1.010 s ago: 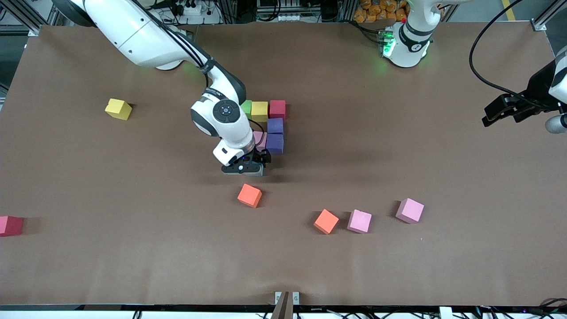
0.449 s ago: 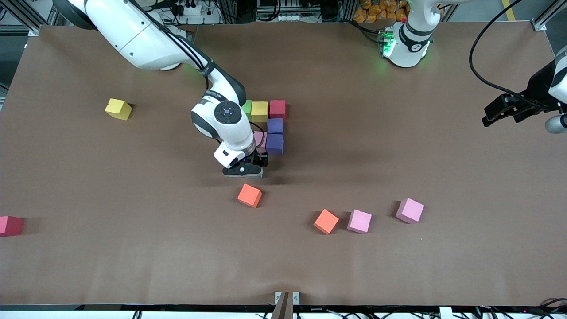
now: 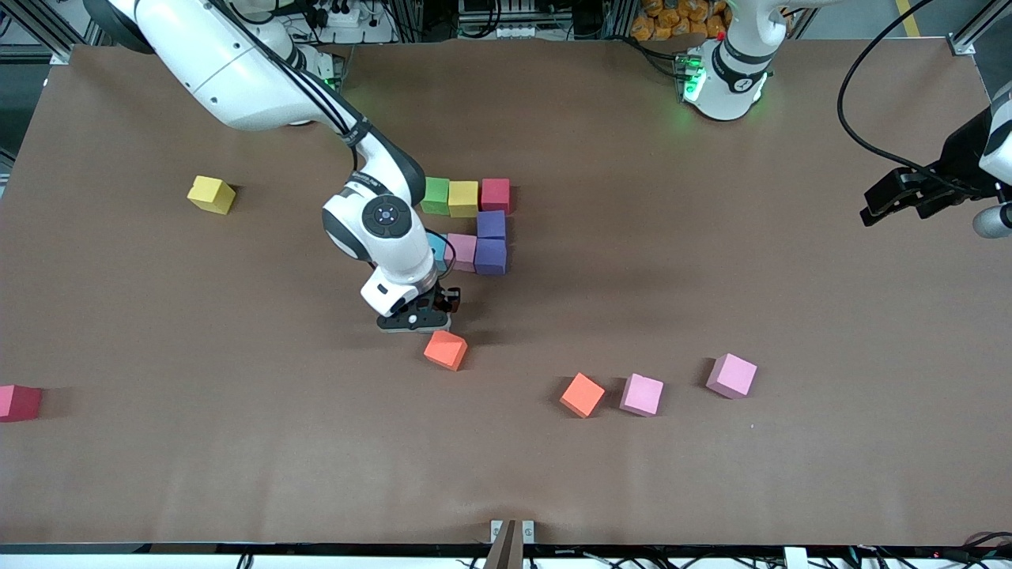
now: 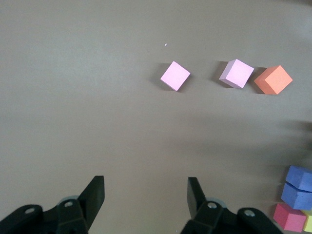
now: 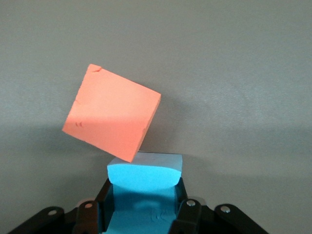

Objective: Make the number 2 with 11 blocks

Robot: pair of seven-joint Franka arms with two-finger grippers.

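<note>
Our right hand (image 5: 144, 214) pinches a light blue block (image 5: 145, 183) mid-table, just above an orange block (image 3: 445, 349), destined for the half-built number 2 (image 3: 474, 225). Our left hand (image 4: 145, 195) waits open by the table's edge.

**Colours on my table**

I see a plain brown table (image 3: 711, 474). The started figure has green (image 3: 436, 195), yellow (image 3: 463, 198), red (image 3: 496, 194), two purple (image 3: 491, 224) (image 3: 490, 256) and pink (image 3: 462, 251) blocks. Loose blocks: yellow (image 3: 211, 194), red (image 3: 19, 401), two orange (image 3: 445, 349) (image 3: 583, 394), two pink (image 3: 641, 394) (image 3: 731, 375). A light blue block (image 5: 144, 187) sits in my black right gripper (image 5: 141, 214)
</note>
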